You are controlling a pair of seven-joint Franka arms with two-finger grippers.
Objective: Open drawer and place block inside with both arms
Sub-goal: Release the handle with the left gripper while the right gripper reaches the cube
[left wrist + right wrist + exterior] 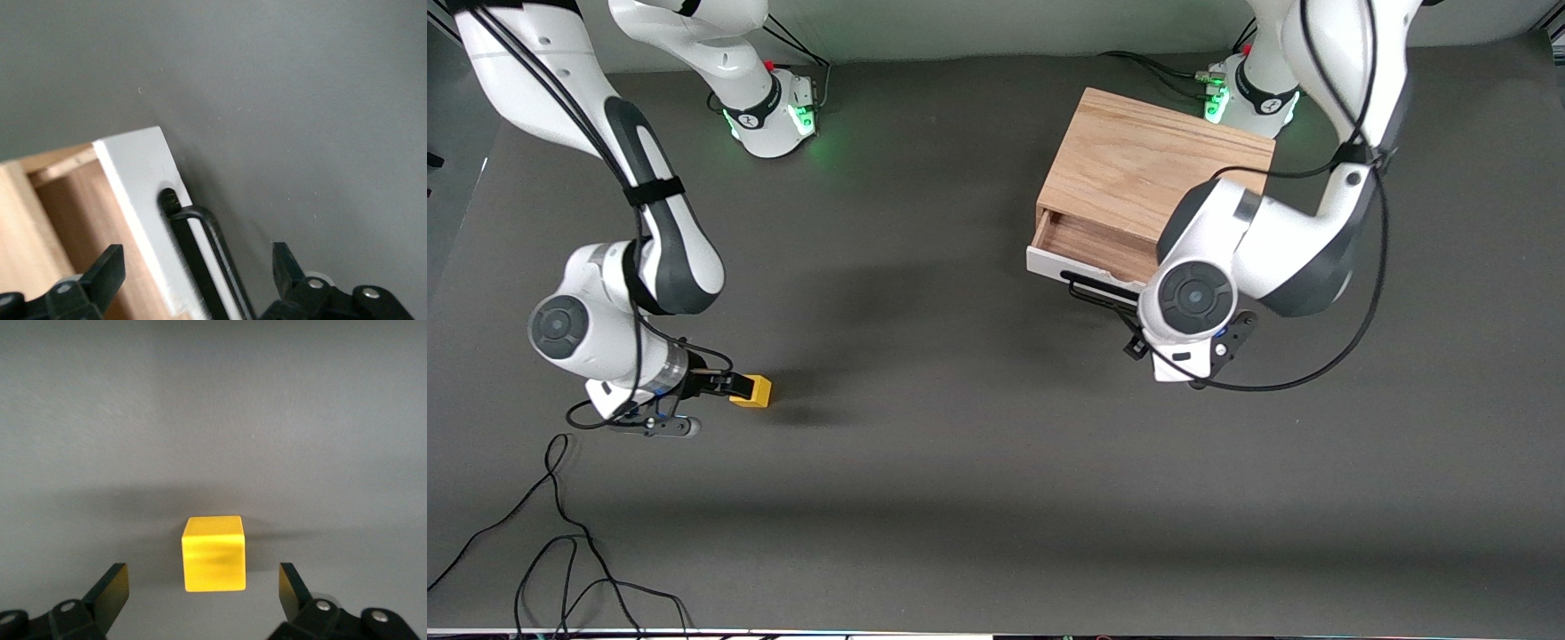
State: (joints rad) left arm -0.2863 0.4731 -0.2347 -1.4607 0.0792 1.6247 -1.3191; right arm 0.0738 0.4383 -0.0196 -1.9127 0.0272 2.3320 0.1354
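Block and right gripper share the right arm's end of the table, well apart from the cabinet: the small yellow cube sits on the dark surface, and the right wrist view shows it centred between the wide-spread fingers, neither pad touching it yet. That centring is what the coming grasp seems to depend on; the fingers only need to come down and close. The right arm bends down, its wrist well above the table with the hand pointing almost straight down. Toward the left arm's end, the drawer stands partly pulled out of the oak cabinet, its light wood floor showing. The left gripper hangs over the white front, fingers spread wide on either side of the panel and the black bar handle, gripping nothing. The left arm folds above the drawer, forearm angled down toward the handle.
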